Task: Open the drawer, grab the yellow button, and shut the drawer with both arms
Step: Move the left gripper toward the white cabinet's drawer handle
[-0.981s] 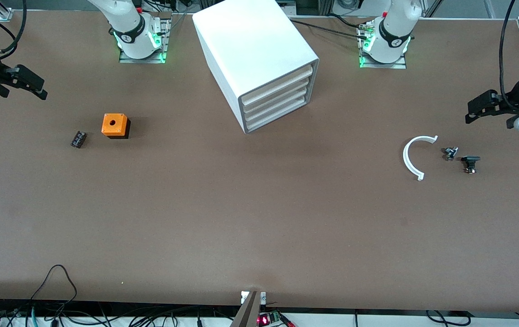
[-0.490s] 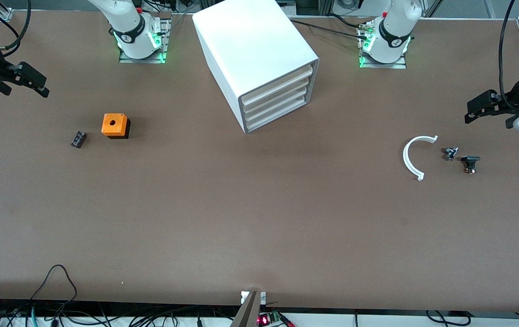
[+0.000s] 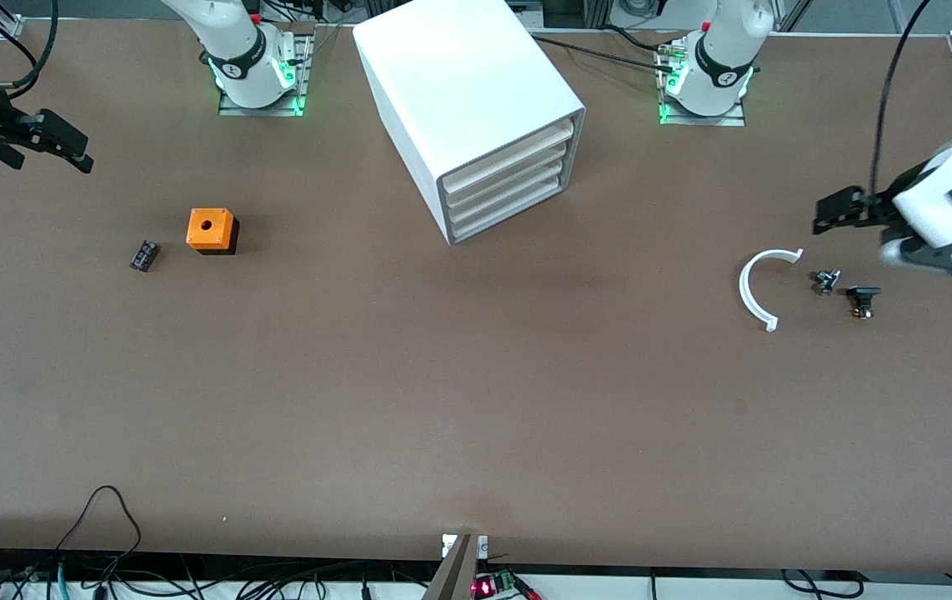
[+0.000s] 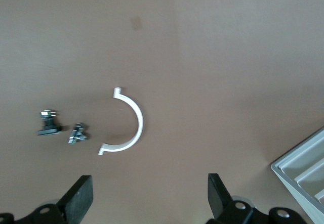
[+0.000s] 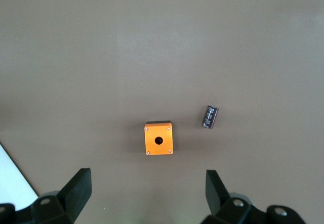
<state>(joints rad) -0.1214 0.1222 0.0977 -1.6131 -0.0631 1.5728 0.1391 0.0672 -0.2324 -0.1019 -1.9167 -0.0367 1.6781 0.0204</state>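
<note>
The right gripper (image 3: 59,150) hangs high over the right arm's end of the table, fingers spread wide with nothing between them, as the right wrist view confirms. Beneath it lie a small black part (image 3: 143,255) and an orange cube with a hole (image 3: 211,230), side by side on the brown table (image 3: 476,400). In the middle stands the white cabinet (image 3: 468,108), turned at an angle, all four drawers pushed in; the topmost drawer (image 3: 509,154) is the one to open. The button is the orange cube out on the table.

Toward the left arm's end lie a white half-ring (image 3: 759,287) and two small dark parts (image 3: 826,281) (image 3: 862,300). The left gripper (image 3: 830,215) hovers over the table near them, also wide open and empty.

To open the drawer well, one gripper likely needs to line up squarely with the angled drawer front, catch its edge, and pull along the cabinet's own axis, not the table's. The other arm probably should steady the cabinet so it does not slide.
</note>
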